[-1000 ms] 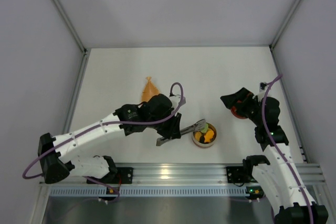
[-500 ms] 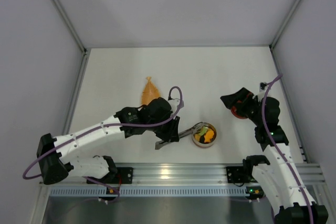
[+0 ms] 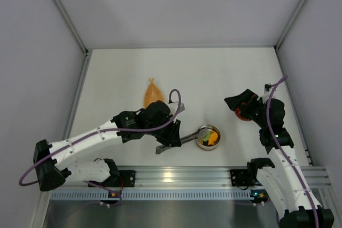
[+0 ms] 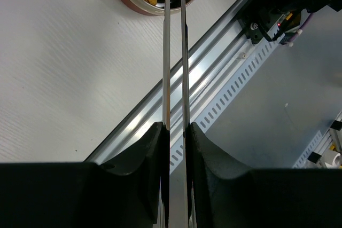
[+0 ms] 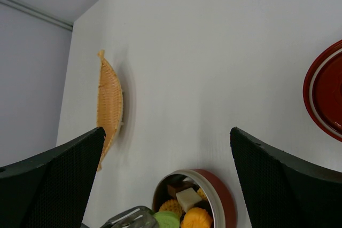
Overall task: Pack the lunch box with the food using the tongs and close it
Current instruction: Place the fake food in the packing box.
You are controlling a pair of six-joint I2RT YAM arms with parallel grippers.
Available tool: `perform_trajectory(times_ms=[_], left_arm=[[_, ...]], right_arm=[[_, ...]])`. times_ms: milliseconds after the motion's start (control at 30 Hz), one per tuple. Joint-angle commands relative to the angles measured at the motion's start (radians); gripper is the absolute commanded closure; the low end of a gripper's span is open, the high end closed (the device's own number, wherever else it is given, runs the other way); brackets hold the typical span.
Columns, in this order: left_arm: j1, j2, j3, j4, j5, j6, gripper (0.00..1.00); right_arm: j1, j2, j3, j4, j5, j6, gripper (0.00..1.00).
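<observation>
The lunch box (image 3: 209,138), a small round tin, stands open near the table's front edge with orange, green and pale food (image 5: 196,218) in it. My left gripper (image 3: 169,142) is shut on the silver tongs (image 3: 187,138), squeezing their two arms (image 4: 166,52) almost together. The tongs' tips reach over the lunch box rim (image 4: 133,5), with a green food piece (image 5: 166,220) at them. The red lid (image 3: 241,115) lies to the right, partly under my right gripper (image 3: 241,102), which hangs open and empty. In the right wrist view the lid (image 5: 326,92) shows at the right edge.
A tan wicker basket (image 3: 152,93) lies behind the left arm, also seen in the right wrist view (image 5: 109,105). A metal rail (image 3: 176,174) runs along the near table edge. White walls enclose the table on three sides.
My left arm has drawn slightly left and toward the front edge, and the tongs now point more steeply into the lunch box. The right arm has not moved.
</observation>
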Motion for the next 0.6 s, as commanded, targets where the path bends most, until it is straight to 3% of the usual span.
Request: perform_trajectory(times_ms=[0, 567], left_arm=[[-0.006, -0.028, -0.011, 0.07, 0.046, -0.014, 0.77], [-0.006, 0.003, -0.053, 0.083, 0.044, -0.005, 0.73]], right_arm=[[-0.011, -0.007, 0.008, 0.043, 0.009, -0.014, 0.0], [-0.011, -0.004, 0.002, 0.047, 0.009, -0.014, 0.01]])
